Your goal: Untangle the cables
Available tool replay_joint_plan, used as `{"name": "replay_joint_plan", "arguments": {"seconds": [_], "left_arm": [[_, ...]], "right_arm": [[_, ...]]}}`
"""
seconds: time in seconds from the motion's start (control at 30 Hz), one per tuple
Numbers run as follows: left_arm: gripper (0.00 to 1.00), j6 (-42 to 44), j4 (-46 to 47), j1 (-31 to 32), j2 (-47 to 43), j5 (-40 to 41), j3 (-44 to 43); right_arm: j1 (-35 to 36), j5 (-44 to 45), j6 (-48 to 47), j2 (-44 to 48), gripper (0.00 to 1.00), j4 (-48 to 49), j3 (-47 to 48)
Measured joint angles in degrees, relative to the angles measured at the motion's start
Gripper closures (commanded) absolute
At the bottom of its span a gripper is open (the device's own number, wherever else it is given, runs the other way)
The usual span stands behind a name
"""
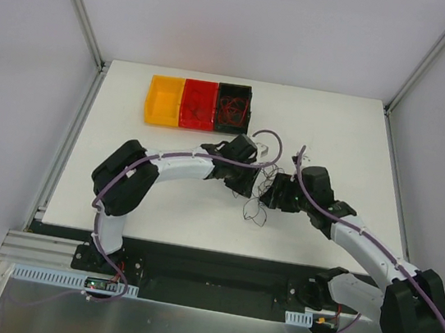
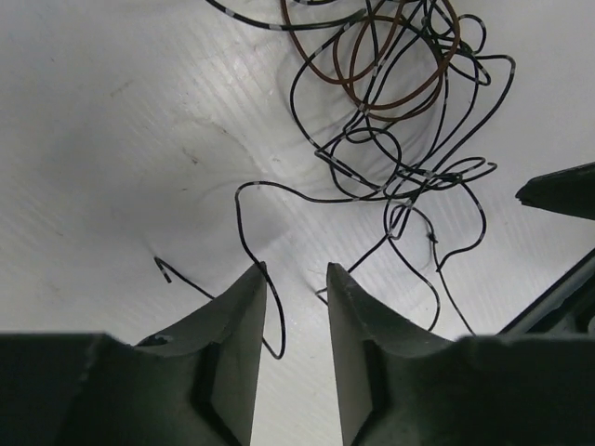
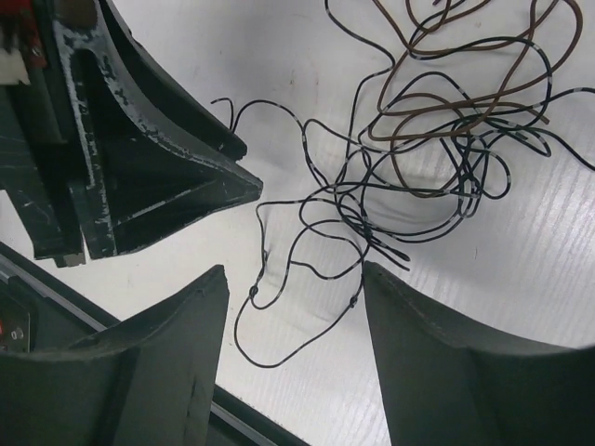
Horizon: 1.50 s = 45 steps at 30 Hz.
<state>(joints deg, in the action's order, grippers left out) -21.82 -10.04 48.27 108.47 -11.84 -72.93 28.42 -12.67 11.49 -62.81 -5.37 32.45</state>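
The cables lie in one loose tangle on the white table between my two grippers. In the left wrist view, black strands knot together under brown loops. One black strand hangs down through the gap of my left gripper, close to the left finger; the jaws stand apart and do not clamp it. My right gripper is partly open over a black loop lying on the table. Brown strands cross the black ones further off. The two grippers nearly meet.
Three bins stand in a row at the back: yellow, red, and black with red wire inside. The left gripper's body crowds the right wrist view. The table's near edge runs a short way in front of the tangle.
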Motion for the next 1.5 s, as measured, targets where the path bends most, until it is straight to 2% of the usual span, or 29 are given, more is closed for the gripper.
{"name": "replay_joint_plan", "arguments": {"seconds": [0.03, 0.1, 0.3, 0.53, 0.7, 0.93, 1.1, 1.17, 1.33, 1.4, 1.5], "left_arm": [[0.92, 0.1, 0.0, 0.0, 0.3, -0.2, 0.0], [1.0, 0.3, -0.2, 0.0, 0.3, -0.6, 0.1], [1.0, 1.2, -0.5, 0.0, -6.2, -1.1, 4.8], [1.0, 4.9, -4.2, 0.0, -26.1, -2.7, 5.5], [1.0, 11.1, -11.4, 0.0, -37.9, 0.3, -3.2], [1.0, 23.8, -17.2, 0.0, -50.1, 15.1, -27.0], [1.0, 28.8, -17.2, -0.3, -53.3, 22.3, -40.4], [1.0, 29.6, -17.2, -0.4, -53.4, 24.1, -42.8], [1.0, 30.1, -18.8, -0.4, -51.1, 25.7, -43.3], [1.0, 29.7, -19.7, -0.4, -49.3, 25.5, -42.5], [1.0, 28.8, -21.1, -0.4, -46.1, 24.7, -41.6]], "right_arm": [[0.0, 0.0, 0.0, 0.0, 0.38, 0.1, 0.0], [0.3, 0.4, 0.0, -0.3, 0.38, 0.3, 0.0], [6.7, 9.0, 3.2, -6.9, 0.43, -0.8, 2.8], [9.2, 18.1, 8.7, -19.5, 0.45, -2.2, 11.6], [5.8, 23.1, 8.2, -24.1, 0.45, -4.1, 13.3], [-4.5, 24.7, 5.6, -25.3, 0.46, -6.4, 14.5], [-11.0, 24.2, 4.3, -26.9, 0.46, -6.7, 15.3], [-12.4, 24.0, 3.9, -27.1, 0.45, -7.0, 15.2], [-12.5, 21.0, 0.5, -26.4, 0.35, -7.2, 15.2], [-10.8, 19.4, -1.7, -24.9, 0.26, -7.5, 15.2], [-7.4, 18.3, -4.8, -21.9, 0.21, -9.1, 16.4]]}}
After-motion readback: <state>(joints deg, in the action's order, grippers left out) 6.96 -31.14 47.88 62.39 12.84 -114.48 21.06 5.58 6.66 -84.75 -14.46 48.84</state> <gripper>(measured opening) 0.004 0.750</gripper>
